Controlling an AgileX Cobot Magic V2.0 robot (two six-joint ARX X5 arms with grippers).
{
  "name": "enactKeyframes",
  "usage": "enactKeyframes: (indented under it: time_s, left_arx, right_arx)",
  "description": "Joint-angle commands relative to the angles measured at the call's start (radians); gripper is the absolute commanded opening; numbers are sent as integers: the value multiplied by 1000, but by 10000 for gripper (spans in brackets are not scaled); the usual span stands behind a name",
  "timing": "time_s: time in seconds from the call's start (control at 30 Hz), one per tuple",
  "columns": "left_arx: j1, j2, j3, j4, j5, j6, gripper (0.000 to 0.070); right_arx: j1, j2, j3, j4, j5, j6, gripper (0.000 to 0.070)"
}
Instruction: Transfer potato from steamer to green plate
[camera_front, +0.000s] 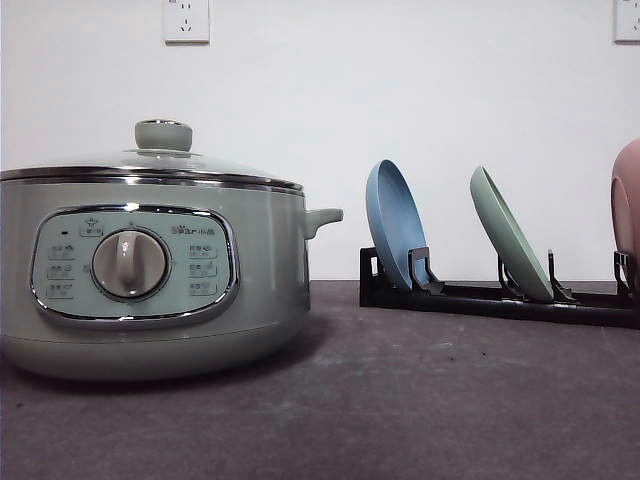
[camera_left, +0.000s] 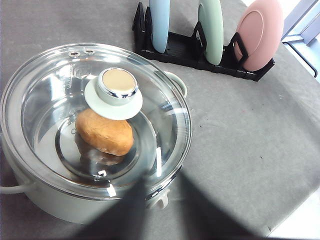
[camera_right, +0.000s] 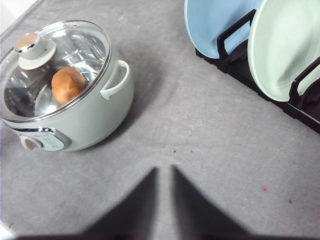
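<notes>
The orange-brown potato (camera_left: 105, 132) sits under the glass lid (camera_left: 150, 125) of the sage-green steamer (camera_front: 150, 270); the mint-green plate (camera_front: 510, 235) stands racked. Lifting the lid carelessly risks dropping it. Both hands are partly open and empty.

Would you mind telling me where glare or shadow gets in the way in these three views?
Left wrist view: bright streaks of glare on the glass lid, yet the potato reads clearly through it; the gripper's dark, blurred fingers hide part of the table. Right wrist view: the gripper's two dark, blurred fingers hide part of the table. Front view: even light, soft shadow under the steamer.
</notes>
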Motion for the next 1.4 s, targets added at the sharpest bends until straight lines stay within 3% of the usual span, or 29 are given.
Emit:
enactKeyframes:
  time_s: [0.0, 0.07, 0.1, 0.47, 0.77, 0.97, 1.37]
  left_arx:
    - [-3, 7, 23, 14, 5, 20, 475]
    - [-3, 7, 23, 15, 5, 20, 568]
    - [-3, 7, 23, 15, 5, 20, 569]
    - [-3, 7, 23, 15, 5, 16, 567]
    - [-3, 6, 23, 15, 5, 16, 567]
    - [-2, 6, 23, 15, 5, 16, 566]
    - [-2, 6, 23, 15, 5, 16, 566]
  right_arx:
    - [3, 5, 21, 6, -3, 2, 397]
    - [3, 5, 21, 8, -2, 12, 538]
    - [3, 5, 21, 8, -3, 12, 544]
    - [3, 6, 21, 21, -3, 26, 543]
    - [3, 68, 37, 109, 1, 136, 543]
    - [3, 215, 130, 153, 10, 155, 542]
    - [5, 642, 478, 170, 55, 158, 541]
